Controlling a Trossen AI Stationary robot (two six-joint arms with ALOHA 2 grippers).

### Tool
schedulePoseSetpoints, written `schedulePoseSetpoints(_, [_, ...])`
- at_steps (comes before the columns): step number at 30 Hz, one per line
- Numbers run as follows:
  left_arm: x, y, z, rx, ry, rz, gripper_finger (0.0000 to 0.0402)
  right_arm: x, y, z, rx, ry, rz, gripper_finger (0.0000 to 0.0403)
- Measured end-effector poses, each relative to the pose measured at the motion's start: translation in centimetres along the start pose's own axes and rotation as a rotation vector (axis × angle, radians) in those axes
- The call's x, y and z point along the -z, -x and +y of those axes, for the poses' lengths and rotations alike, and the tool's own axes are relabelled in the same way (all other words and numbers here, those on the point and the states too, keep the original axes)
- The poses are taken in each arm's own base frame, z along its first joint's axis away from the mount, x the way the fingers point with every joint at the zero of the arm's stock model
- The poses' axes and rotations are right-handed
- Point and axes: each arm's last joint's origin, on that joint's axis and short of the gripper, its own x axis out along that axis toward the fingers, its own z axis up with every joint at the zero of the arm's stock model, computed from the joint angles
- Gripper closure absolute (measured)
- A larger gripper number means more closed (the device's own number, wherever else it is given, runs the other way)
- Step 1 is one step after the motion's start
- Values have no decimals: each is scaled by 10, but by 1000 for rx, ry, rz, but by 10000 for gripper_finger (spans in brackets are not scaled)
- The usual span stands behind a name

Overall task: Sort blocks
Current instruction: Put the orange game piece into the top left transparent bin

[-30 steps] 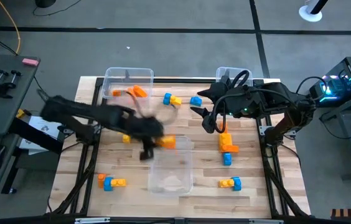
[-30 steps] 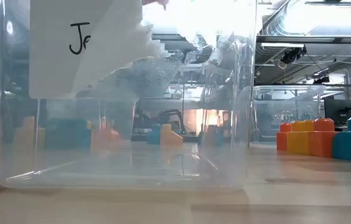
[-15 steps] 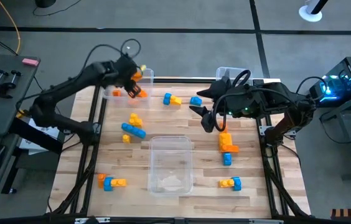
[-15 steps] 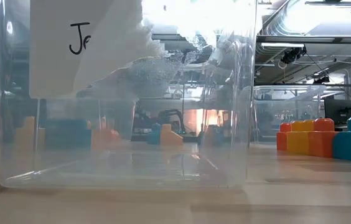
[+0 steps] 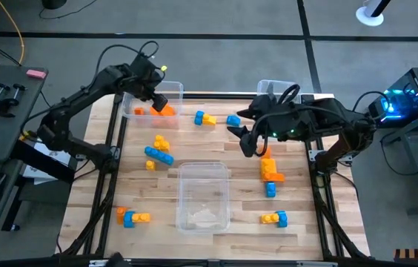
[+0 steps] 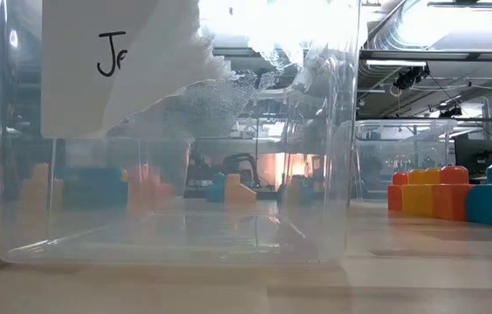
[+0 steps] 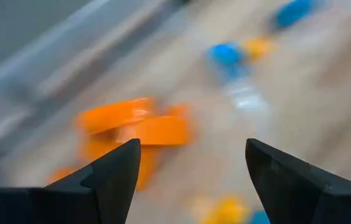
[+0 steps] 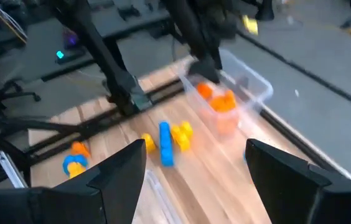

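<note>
— Fingers of the left gripper (image 5: pixel 152 83)?
— Spread wide, holding nothing, above the clear bin (image 5: pixel 173 90); orange blocks (image 7: pixel 135 127) lie inside it, beyond the tips.
— Right gripper (image 5: pixel 247 142)?
— Open and empty, near the bin, other blocks (image 5: pixel 271 173) just beside it on the table (image 5: pixel 305 196).

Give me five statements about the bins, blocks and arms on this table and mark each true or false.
1. The left end effector is over the far-left bin. True.
2. That bin holds orange blocks. True.
3. The centre bin is full of blocks. False: no blocks show in it.
4. The left end effector carries a block. False: its open fingers are empty.
5. The right end effector is over the centre bin. False: it is beside it, over the table.
</note>
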Motion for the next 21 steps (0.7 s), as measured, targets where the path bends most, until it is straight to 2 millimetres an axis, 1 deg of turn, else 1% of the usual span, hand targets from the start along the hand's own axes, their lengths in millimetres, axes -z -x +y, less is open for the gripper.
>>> schedulePoseSetpoints(2, [-2,7,-12,155,2,-61,125,10,-4,-2,29,-42,83,130])
schedulePoseSetpoints(5, [-4,26,-36,339,-48,-181,124,39,-10,-6,119,-100,297,130])
schedulePoseSetpoints(7, [-2,44,-53,425,-94,-279,124,64,-17,-3,202,-125,435,130])
schedulePoseSetpoints(11, [6,83,-91,622,-221,-480,124,120,-37,14,217,-90,602,130])
schedulePoseSetpoints(13, [12,100,-107,720,-279,-571,124,151,-45,14,246,-81,727,130])
schedulePoseSetpoints(15, [19,111,-121,825,-298,-649,124,182,-51,8,300,-41,860,130])
schedulePoseSetpoints(17, [25,116,-132,915,-305,-698,124,206,-55,-1,337,-18,945,130])
schedulePoseSetpoints(19, [31,116,-142,994,-305,-730,124,222,-53,-15,360,1,992,130])
schedulePoseSetpoints(21, [35,114,-150,1064,-291,-759,124,232,-50,-33,356,4,1003,131])
